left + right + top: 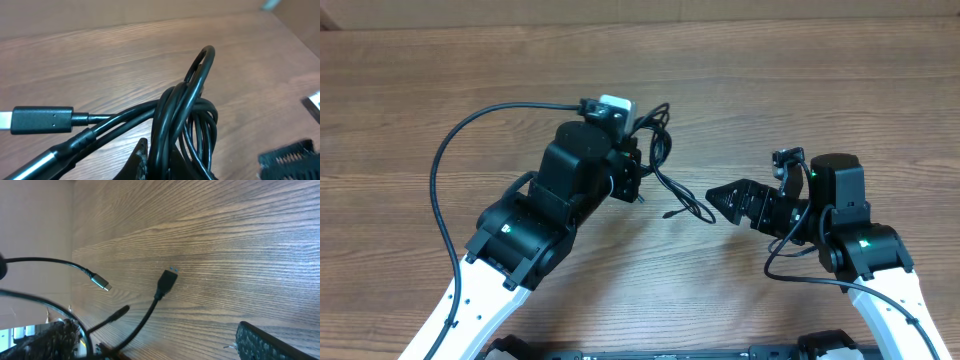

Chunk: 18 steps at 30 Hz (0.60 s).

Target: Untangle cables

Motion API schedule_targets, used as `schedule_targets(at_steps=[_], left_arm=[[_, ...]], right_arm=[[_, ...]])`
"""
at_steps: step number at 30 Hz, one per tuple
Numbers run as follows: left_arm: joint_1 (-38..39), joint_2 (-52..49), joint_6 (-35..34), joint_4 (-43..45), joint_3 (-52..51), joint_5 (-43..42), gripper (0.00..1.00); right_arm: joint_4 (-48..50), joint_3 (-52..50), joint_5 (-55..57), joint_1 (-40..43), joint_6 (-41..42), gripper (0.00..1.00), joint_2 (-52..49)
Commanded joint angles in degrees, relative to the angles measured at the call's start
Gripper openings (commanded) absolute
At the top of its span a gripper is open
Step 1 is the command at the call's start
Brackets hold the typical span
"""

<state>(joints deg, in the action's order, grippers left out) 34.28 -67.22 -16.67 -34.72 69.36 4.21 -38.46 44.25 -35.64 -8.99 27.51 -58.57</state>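
Observation:
The cables are thin black cords bunched in a loop at the left gripper, with loose tails running right to small plugs in the air above the table. My left gripper is shut on the bunch. In the left wrist view the looped cords pass between the jaws, and a flat plug sticks out to the left. My right gripper is open and empty, just right of the tails. In the right wrist view two plug ends lie ahead of its spread fingers.
A thicker black robot cable arcs over the table at the left. Another robot cable loops beside the right arm. The wooden table top stretches behind and to the right of the arms.

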Motion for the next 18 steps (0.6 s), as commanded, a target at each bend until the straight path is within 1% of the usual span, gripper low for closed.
schedule_targets(at_steps=[1, 2, 5, 8, 11, 14, 16, 18], left_arm=[[0.37, 1.03, -9.22, 0.26, 0.87, 6.43, 0.04], [0.35, 1.03, -12.02, 0.28, 0.87, 7.10, 0.04], [0.37, 1.01, -15.63, 0.24, 0.87, 8.11, 0.04], [0.35, 1.01, -15.72, 0.24, 0.87, 8.48, 0.04], [0.37, 1.01, -16.04, 0.02, 0.87, 9.97, 0.04], [0.35, 1.01, -22.12, -2.10, 0.87, 15.72, 0.04], [0.35, 1.01, -27.80, -4.00, 0.87, 18.56, 0.04], [0.35, 1.01, -31.52, -5.18, 0.87, 20.13, 0.04]], right_arm=[[0.68, 0.72, -0.52, 0.04, 1.77, 1.00, 0.42], [0.94, 0.72, -0.52, 0.04, 2.43, 1.00, 0.42], [2.99, 0.72, -2.99, 0.04, 2.73, 1.00, 0.42], [6.51, 0.72, -7.32, 0.04, 2.71, 1.00, 0.42], [8.20, 0.72, -9.01, 0.04, 2.73, 1.00, 0.42], [8.22, 0.72, -8.98, 0.04, 2.73, 1.00, 0.42], [8.20, 0.72, -8.33, 0.04, 2.75, 1.00, 0.42], [8.17, 0.72, -6.67, 0.04, 2.78, 1.00, 0.42]])
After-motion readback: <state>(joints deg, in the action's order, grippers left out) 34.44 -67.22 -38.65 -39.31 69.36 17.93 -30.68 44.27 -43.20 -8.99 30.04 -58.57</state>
